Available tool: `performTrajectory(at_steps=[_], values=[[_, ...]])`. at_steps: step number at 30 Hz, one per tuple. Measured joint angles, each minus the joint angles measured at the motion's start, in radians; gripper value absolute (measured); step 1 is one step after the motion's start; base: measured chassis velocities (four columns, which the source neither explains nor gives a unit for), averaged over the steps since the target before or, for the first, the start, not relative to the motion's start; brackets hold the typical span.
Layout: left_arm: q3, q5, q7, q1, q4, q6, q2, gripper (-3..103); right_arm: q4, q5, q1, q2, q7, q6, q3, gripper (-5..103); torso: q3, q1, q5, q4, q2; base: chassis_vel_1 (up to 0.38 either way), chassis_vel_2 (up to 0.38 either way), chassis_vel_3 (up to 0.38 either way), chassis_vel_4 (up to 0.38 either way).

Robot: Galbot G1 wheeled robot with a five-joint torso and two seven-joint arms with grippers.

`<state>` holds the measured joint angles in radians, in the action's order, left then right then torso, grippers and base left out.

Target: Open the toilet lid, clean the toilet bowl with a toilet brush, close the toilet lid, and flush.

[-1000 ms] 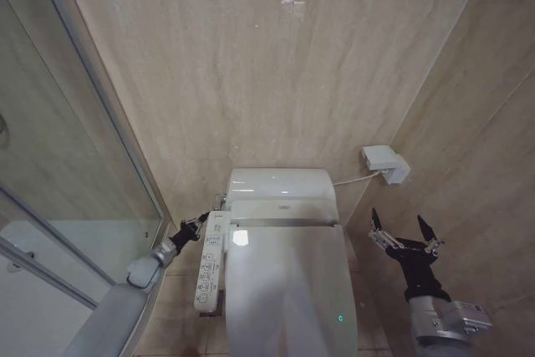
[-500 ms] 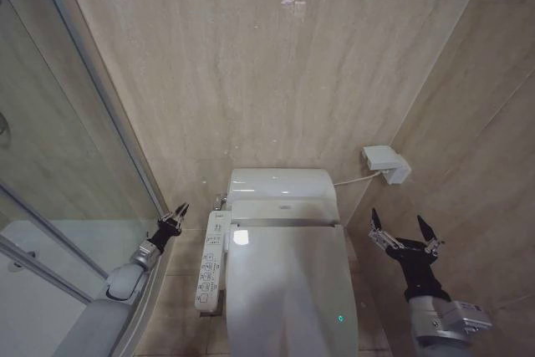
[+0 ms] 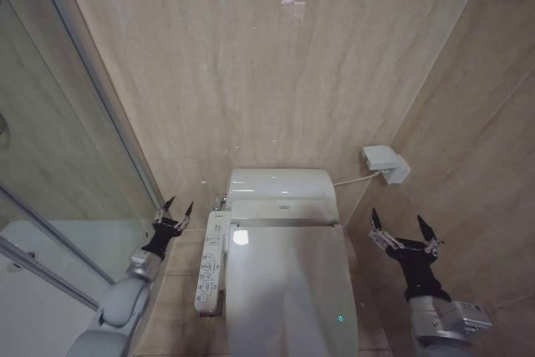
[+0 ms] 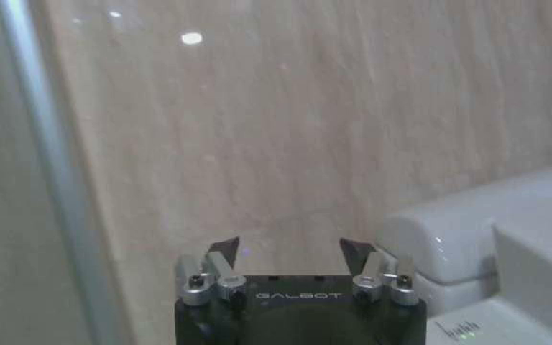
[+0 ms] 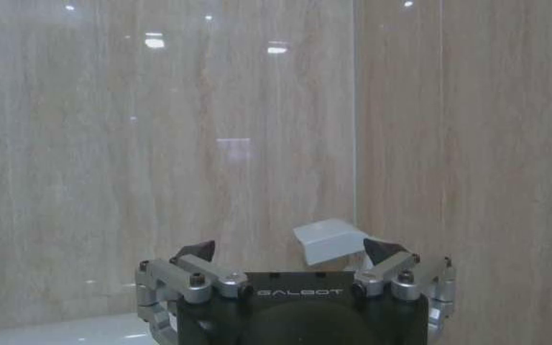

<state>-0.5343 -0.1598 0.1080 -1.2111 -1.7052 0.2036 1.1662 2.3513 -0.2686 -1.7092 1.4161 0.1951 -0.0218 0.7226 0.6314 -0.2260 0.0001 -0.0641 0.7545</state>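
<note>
Toilet lid (image 3: pixel 288 290) was down. Left gripper (image 3: pixel 173 215) at its 10 o'clock, right gripper (image 3: pixel 405 232) at 3, both spread, empty. Looked like the end stage.

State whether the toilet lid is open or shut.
Shut: the toilet lid lies flat over the bowl, smooth outside facing up.
</note>
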Motion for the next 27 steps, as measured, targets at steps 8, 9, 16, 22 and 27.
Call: performTrajectory(at_steps=[8, 9, 16, 22, 27], values=[[-0.163, -0.031, -0.018, -0.188, -0.206, -0.016, 0.035, 89, 0.000, 0.000, 0.000, 0.000, 0.000, 0.000, 0.000, 100, 0.000, 0.000, 0.0000, 0.0000, 0.000, 0.000, 0.000, 0.000, 0.000], [-0.163, -0.031, -0.018, -0.188, -0.206, -0.016, 0.035, 89, 0.000, 0.000, 0.000, 0.000, 0.000, 0.000, 0.000, 100, 0.000, 0.000, 0.0000, 0.0000, 0.000, 0.000, 0.000, 0.000, 0.000], [-0.204, -0.113, -0.070, -0.350, -0.405, -0.109, 0.098, 100, 0.000, 0.000, 0.000, 0.000, 0.000, 0.000, 0.000, 100, 0.000, 0.000, 0.0000, 0.0000, 0.000, 0.000, 0.000, 0.000, 0.000], [-0.219, -0.129, -0.082, -0.437, -0.500, -0.142, 0.131, 100, 0.000, 0.000, 0.000, 0.000, 0.000, 0.000, 0.000, 100, 0.000, 0.000, 0.0001, 0.0001, 0.000, 0.000, 0.000, 0.000, 0.000], [-0.223, -0.132, -0.103, -0.470, -0.560, -0.188, 0.134, 100, 0.000, 0.000, 0.000, 0.000, 0.000, 0.000, 0.000, 100, 0.000, 0.000, 0.0000, -0.0001, 0.000, 0.000, 0.000, 0.000, 0.000]])
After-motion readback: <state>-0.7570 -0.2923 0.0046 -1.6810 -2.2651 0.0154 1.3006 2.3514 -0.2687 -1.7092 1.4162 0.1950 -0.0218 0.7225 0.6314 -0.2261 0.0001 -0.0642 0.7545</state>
